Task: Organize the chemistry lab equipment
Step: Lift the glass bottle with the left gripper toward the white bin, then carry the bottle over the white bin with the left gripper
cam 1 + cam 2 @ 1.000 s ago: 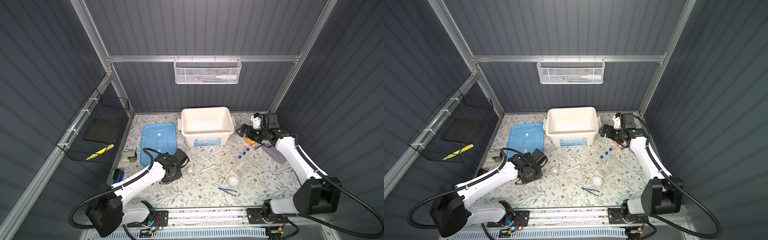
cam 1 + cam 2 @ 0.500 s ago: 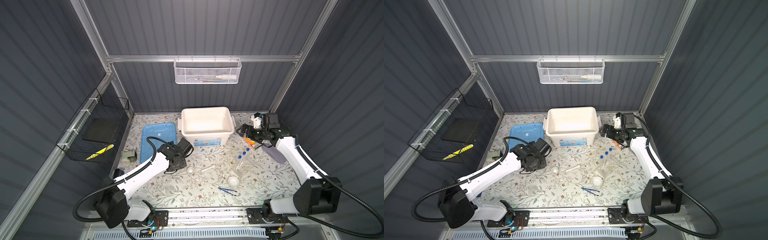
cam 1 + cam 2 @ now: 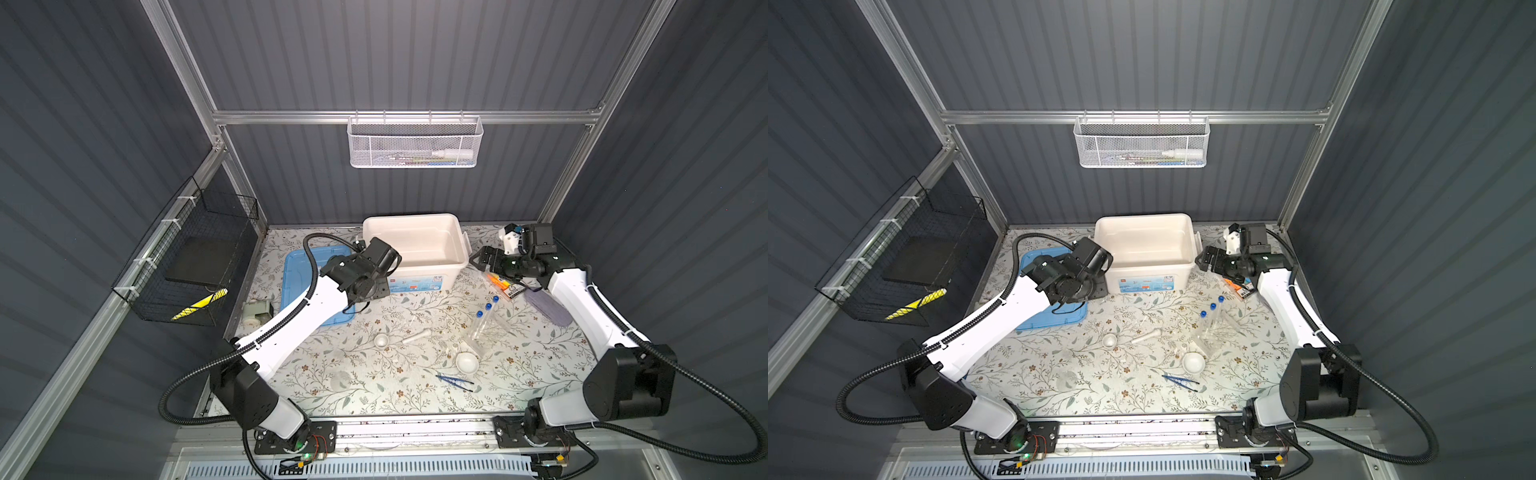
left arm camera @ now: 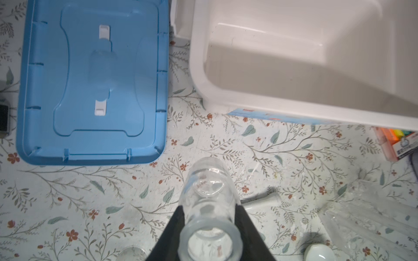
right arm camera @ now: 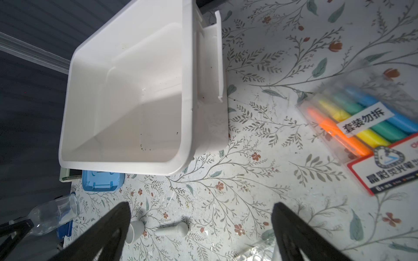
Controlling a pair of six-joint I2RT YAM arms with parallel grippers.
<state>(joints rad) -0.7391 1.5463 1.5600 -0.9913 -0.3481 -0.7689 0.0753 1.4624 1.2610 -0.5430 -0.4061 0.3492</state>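
1. Since the open white bin (image 3: 428,267) at the middle of the tabletop's back edge looks like the collecting place, we judge the small clear glass bottle (image 4: 208,180) is headed there. It hangs above the tabletop off the bin's front-left corner, beside the blue lid (image 3: 299,270).
2. Our left gripper (image 4: 210,208) pinches its neck, fingers (image 4: 169,235) partly closed, mouth toward the wrist camera.
3. Our right gripper (image 5: 201,205) hovers empty, spread wide, beside the bin's right wall near the marker pack (image 5: 362,126).
4. Blue-capped tubes (image 3: 484,316), two white dishes (image 3: 381,340), pestle (image 3: 417,336) and tweezers (image 3: 455,380) lie right of the tabletop's centre.
5. In both top views the wrist hides our grip, and the clear rack (image 3: 478,338) barely shows.
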